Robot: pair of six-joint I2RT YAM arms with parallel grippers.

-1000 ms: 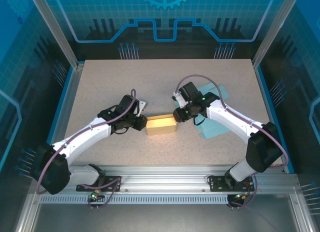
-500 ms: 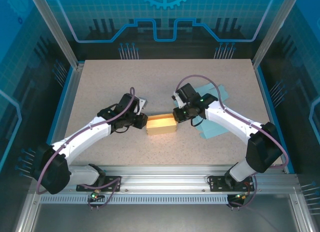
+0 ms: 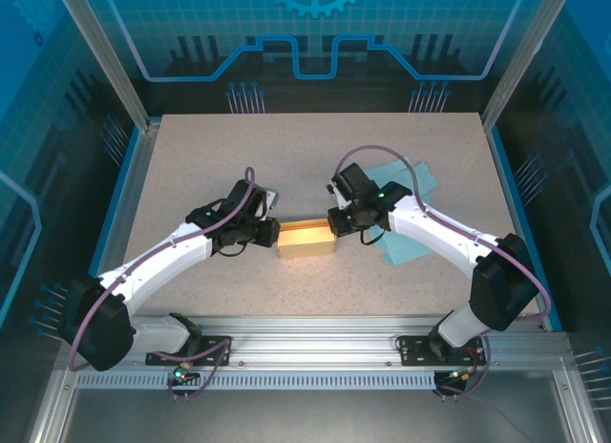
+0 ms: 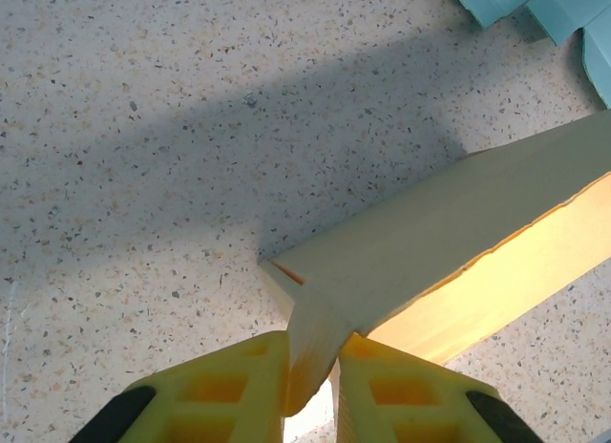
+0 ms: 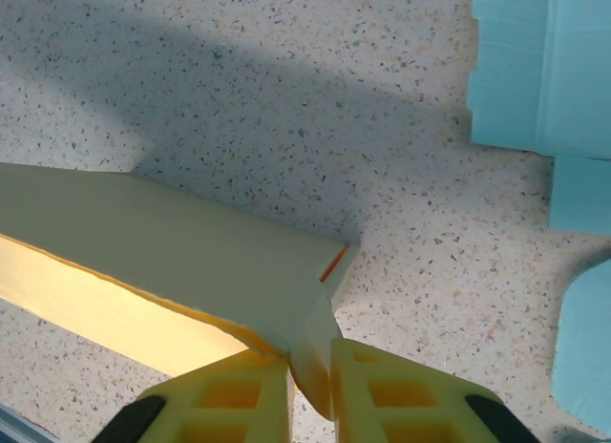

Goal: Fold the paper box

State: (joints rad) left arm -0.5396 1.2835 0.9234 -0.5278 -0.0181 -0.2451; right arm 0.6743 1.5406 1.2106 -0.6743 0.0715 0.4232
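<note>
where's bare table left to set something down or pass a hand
Free: the far half of the table beyond the box, and the near strip between it and the rail. Crowded: the middle, where the left claw and right claw pinch the box ends, and the right, under blue paper.

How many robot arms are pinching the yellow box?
2. The left arm's fingers pinch the yellow paper box at its left end flap; the right arm's fingers pinch its right end flap.
</note>
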